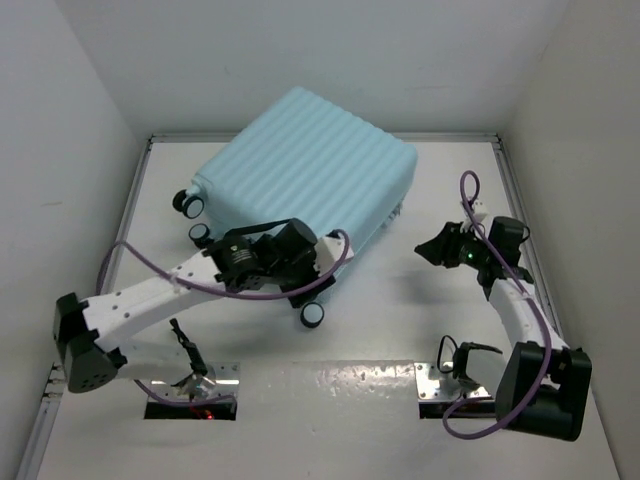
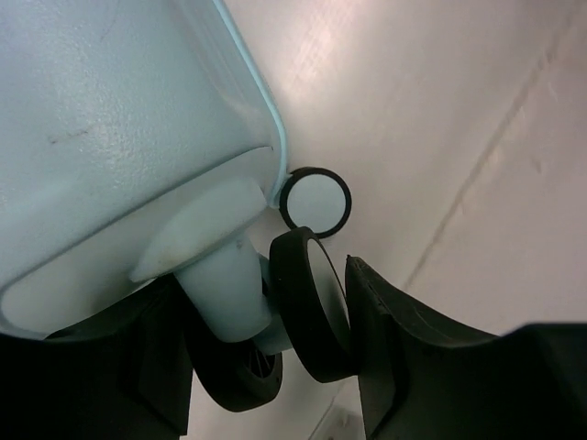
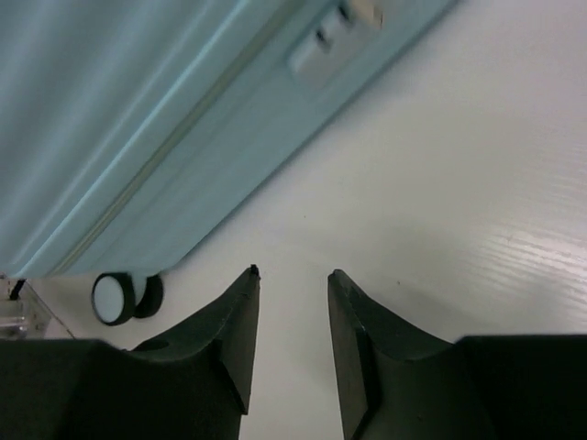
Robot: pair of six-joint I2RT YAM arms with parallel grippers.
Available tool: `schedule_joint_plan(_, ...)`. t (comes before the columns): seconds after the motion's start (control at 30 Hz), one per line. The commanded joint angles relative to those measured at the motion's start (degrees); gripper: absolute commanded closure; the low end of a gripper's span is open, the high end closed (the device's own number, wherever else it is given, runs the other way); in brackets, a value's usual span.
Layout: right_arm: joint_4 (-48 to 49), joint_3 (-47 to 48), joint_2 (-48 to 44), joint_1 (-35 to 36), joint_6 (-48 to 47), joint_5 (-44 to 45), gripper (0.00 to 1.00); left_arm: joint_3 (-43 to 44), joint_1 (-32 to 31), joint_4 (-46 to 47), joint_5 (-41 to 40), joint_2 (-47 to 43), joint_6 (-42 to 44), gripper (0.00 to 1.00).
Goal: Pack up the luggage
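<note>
The luggage point(image 1: 310, 170), a big pale aqua ribbed hard-shell case, lies closed on the white table at the back centre. My left gripper point(image 1: 305, 280) reaches under its near corner. In the left wrist view the luggage shell point(image 2: 110, 137) fills the upper left, and my left gripper point(image 2: 266, 293) is shut on a black double spinner wheel point(image 2: 312, 302), the right finger pressed against it. My right gripper point(image 1: 432, 250) stands open and empty just right of the case. The right wrist view shows my right gripper point(image 3: 292, 272) over bare table beside the luggage side point(image 3: 119, 119).
Three other black wheels point(image 1: 313, 314) point(image 1: 187, 203) point(image 1: 200, 233) stick out on the case's left and near sides. A zipper fitting point(image 3: 335, 41) sits on the case's edge. White walls enclose the table on three sides. Metal base plates point(image 1: 440, 380) lie at the near edge.
</note>
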Motion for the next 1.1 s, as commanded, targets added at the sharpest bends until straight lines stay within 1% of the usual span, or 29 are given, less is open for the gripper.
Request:
schedule_joint_plan(0.0,2.14,-2.25,-2.68,-0.45,-3.59,-3.73,0.63,0.58,-2.39,-4.61,20.48,-10.9,17.95,1.0)
schedule_joint_plan(0.03,3.03,-2.7,-3.74,-0.28,-3.42,-4.0,0.61,0.57,0.49,-8.46,18.81,-11.61,21.53,1.0)
schedule_joint_plan(0.07,6.35,-4.27,-4.79,-0.27,-3.68,-4.26,0.61,0.57,2.26,-9.89,14.71,-12.14,23.57,1.0)
schedule_joint_plan(0.1,7.34,-5.41,-5.06,-0.19,-3.6,-4.26,0.61,0.57,4.19,-10.86,12.84,-12.92,25.24,1.0)
schedule_joint_plan(0.13,8.22,-5.69,-5.94,0.34,-4.38,-3.74,0.61,0.57,6.3,-11.57,11.43,-12.93,28.82,1.0)
schedule_joint_plan(0.17,10.58,-6.82,-6.73,0.43,-5.17,-3.13,0.61,0.57,10.58,-11.57,9.32,-13.54,30.08,1.0)
schedule_joint_plan(0.2,11.3,-7.09,-6.91,0.86,-6.22,-2.77,0.61,0.57,12.63,-10.96,8.61,-13.55,30.96,1.0)
schedule_joint_plan(0.23,12.17,-7.53,-7.78,1.57,-6.41,-2.34,0.61,0.57,16.65,-10.18,8.6,-13.55,31.49,1.0)
schedule_joint_plan(0.33,17.7,-9.9,-9.88,4.55,-6.5,-0.93,0.6,2.5,22.82,-10.17,11.75,-10.31,31.33,1.0)
schedule_joint_plan(0.37,19.63,-11.21,-10.6,5.34,-6.76,0.64,0.58,2.5,23.8,-10.17,13.85,-9.6,30.36,1.0)
schedule_joint_plan(0.4,20.61,-12.1,-11.21,8.31,-6.76,3.53,0.58,2.5,24.59,-9.56,14.48,-9.59,29.66,1.0)
schedule_joint_plan(0.43,22.36,-14.28,-13.92,9.47,-7.46,5.21,0.58,2.5,25.82,-9.03,15.01,-8.81,28.95,1.0)
schedule_joint_plan(0.47,23.33,-15.0,-14.64,11.57,-7.81,9.75,0.58,2.5,26.35,-8.15,15.02,-8.8,28.25,1.0)
schedule_joint_plan(0.5,23.95,-15.44,-15.52,14.46,-7.99,11.28,0.58,2.5,26.36,-7.62,15.02,-8.28,27.72,1.0)
schedule_joint_plan(0.53,24.48,-16.66,-15.79,15.54,-7.99,12.86,0.58,1.9,27.66,-6.92,15.02,-8.27,27.11,1.0)
schedule_joint_plan(0.57,25.97,-16.94,-15.53,17.72,-8.08,17.66,0.58,1.89,27.68,-6.39,15.54,-8.27,26.58,1.0)
schedule_joint_plan(0.63,27.64,-17.55,-13.95,20.72,-8.6,20.68,0.6,1.89,28.47,-6.39,16.07,-7.66,26.05,1.0)
schedule_joint_plan(0.67,30.61,-17.64,-12.55,22.12,-8.43,24.7,0.6,1.89,29.34,-6.39,16.77,-7.66,26.05,1.0)
schedule_joint_plan(0.8,35.46,-15.1,-6.66,25.82,-7.82,29.47,0.61,1.89,31.01,-6.39,17.3,-7.13,25.52,1.0)
schedule_joint_plan(0.83,36.78,-14.66,-3.6,26.35,-7.47,29.83,0.62,1.89,31.02,-6.39,17.3,-7.13,25.0,1.0)
schedule_joint_plan(0.9,38.36,-13.08,-2.0,26.79,-7.46,31.49,0.62,1.36,32.15,-6.39,17.3,-7.13,24.99,1.0)
schedule_joint_plan(1.07,40.66,-11.32,2.75,27.94,-7.46,31.07,0.65,0.22,34.0,-5.86,17.3,-7.65,24.99,1.0)
